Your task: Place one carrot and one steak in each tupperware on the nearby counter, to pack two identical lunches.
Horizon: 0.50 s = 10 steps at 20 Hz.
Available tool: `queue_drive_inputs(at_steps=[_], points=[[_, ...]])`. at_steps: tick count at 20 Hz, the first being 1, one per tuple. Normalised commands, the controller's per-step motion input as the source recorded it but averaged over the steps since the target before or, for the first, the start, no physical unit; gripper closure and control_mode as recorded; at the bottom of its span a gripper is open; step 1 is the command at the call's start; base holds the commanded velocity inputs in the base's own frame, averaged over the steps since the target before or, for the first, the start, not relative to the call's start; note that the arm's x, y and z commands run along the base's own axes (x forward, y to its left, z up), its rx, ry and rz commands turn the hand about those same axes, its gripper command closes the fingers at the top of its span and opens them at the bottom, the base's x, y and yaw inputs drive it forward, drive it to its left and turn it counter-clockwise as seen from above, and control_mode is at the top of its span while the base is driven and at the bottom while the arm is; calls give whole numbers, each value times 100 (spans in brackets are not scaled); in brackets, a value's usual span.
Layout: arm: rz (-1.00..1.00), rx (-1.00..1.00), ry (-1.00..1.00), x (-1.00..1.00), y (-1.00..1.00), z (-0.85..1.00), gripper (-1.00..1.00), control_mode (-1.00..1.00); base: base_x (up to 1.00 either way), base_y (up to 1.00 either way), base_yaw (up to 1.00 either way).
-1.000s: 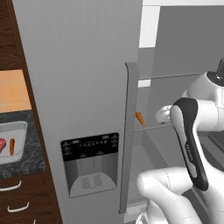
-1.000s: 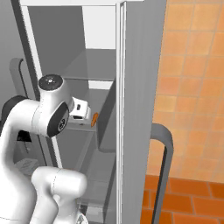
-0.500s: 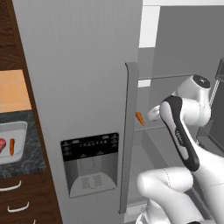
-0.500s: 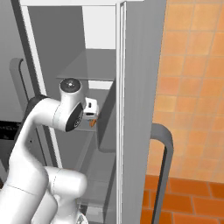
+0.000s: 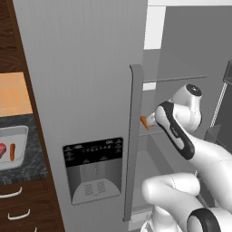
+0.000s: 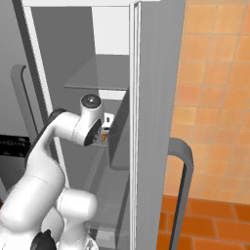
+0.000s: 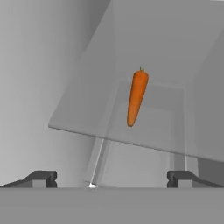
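An orange carrot lies on a glass shelf inside the open fridge, just ahead of my gripper. Its fingertips stand wide apart with nothing between them, so the gripper is open. The same carrot peeks out behind the door handle, with my hand right beside it. At far left, a grey tupperware rests on the black counter and holds a red steak and another carrot. The second tupperware and the other steak are out of view.
The grey fridge door with its tall handle and dispenser panel stands left of my arm. The other open door stands on the right, with an orange tiled wall behind it. More shelves sit above.
My arm has swung deeper into the fridge, bringing the hand closer to the carrot on the shelf. The carrot and the base have not moved.
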Motion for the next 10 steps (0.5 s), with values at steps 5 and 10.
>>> queue_drive_inputs(at_steps=[5,10], points=[[0,0,2,54,0,-32,-100,-100,0,0,0],[0,0,2,47,7,-19,-100,-100,0,0,0]])
